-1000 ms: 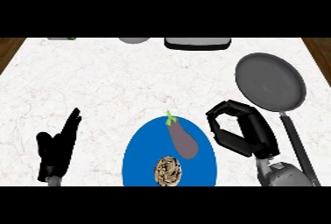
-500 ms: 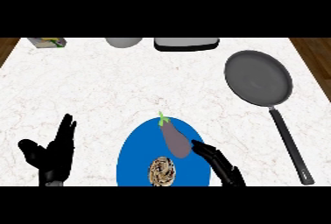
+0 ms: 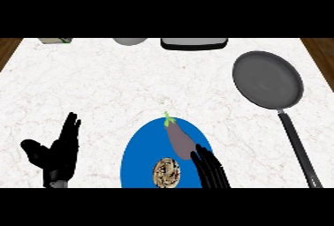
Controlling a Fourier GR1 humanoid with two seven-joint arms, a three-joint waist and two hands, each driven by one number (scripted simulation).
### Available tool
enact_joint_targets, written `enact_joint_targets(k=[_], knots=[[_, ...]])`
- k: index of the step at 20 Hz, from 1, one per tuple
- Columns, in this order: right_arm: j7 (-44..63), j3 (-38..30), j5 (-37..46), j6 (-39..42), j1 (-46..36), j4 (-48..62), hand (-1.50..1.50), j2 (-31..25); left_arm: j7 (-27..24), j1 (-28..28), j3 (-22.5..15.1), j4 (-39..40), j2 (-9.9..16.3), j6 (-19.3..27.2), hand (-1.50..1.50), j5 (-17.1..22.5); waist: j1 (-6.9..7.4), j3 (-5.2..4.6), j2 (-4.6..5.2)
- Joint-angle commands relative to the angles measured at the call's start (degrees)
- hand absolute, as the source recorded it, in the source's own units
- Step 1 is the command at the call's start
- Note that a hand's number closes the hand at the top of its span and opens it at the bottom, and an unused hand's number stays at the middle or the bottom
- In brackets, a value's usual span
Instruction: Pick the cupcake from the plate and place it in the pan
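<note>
Your right hand (image 3: 210, 170) is reaching in from the near edge over the blue plate (image 3: 140, 145), fingers stretched out straight and holding nothing, tips lying just beside the near end of the eggplant (image 3: 179, 137). The cupcake (image 3: 167, 172) is sitting immediately left of those fingers, on the near part of the plate, and whether they are touching it I cannot tell. You're looking at a small, light thing, and I'd judge it soft and crumbly on top, so you're wanting to take it by the sides, low around the base, thumb on one side and fingers on the other, without crushing the top. The eggplant is crowding the far right side, so coming at the cupcake from the near side looks cleaner. Further out, the grey frying pan (image 3: 267, 79) is waiting well apart at the far right, handle running toward you. Your left hand (image 3: 57, 154) is resting open at the near left, fingers up.
</note>
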Motion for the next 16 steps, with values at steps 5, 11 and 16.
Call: enact_joint_targets(k=[5, 11, 16], knots=[[20.87, -0.06, 11.42, 28.45, -5.57, -0.44, -1.5, 2.93, 3.22, -2.12, -1.09, 1.46, -0.71, -1.34, 0.0, 0.75, 1.47, -0.66, 1.21], [34.13, 2.19, 10.19, 46.84, -14.11, -1.59, -1.5, 4.82, 2.7, -2.03, -2.14, 1.68, -2.47, -0.36, 0.0, -0.4, 2.53, -0.45, 1.13], [37.37, 0.12, 4.06, 50.35, -20.94, -0.04, -1.5, 4.66, 2.08, -1.96, -2.57, 2.15, -2.56, -1.53, 0.0, -0.82, 3.0, -0.39, 1.3]])
